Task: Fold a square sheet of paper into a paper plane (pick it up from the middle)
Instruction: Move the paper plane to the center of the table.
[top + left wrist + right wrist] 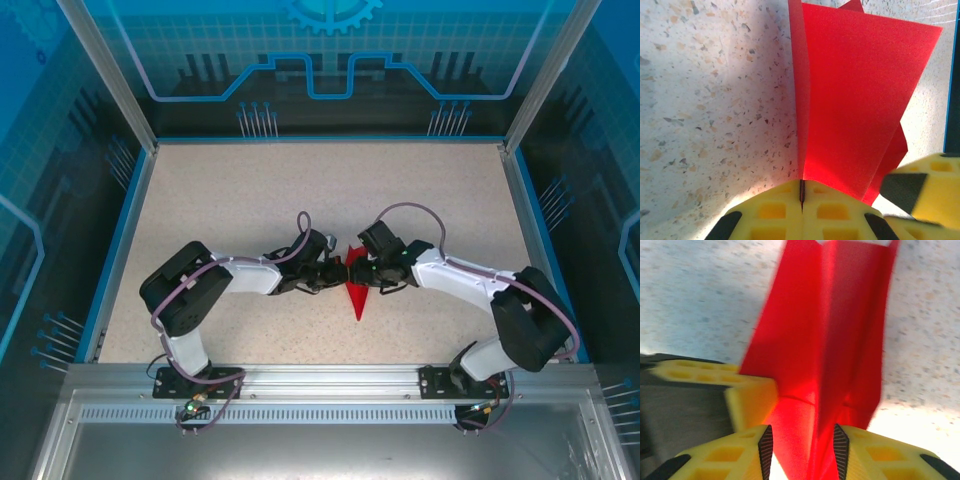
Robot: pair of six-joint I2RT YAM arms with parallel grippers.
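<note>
The square sheet of paper [356, 296] is bright red and folded into a narrow dart, a paper plane shape, its tip pointing at the table's near edge. It stands at the table's middle between both grippers. My left gripper [337, 274] is shut on the paper's raised centre crease [801, 125], pads [785, 200] pressed together on it; a red wing [860, 100] spreads to the right. My right gripper [364, 272] faces it from the other side. Its jaws [802, 442] stand apart around the folded paper [830, 330], with a lit gap at the left pad [765, 445].
The speckled table [250, 200] has a blue rim and glass walls around it. A finger of the left gripper [747, 395] lies close beside the right jaws, and a right finger [932, 187] shows at the left wrist view's lower right. Both arm bases sit at the near edge.
</note>
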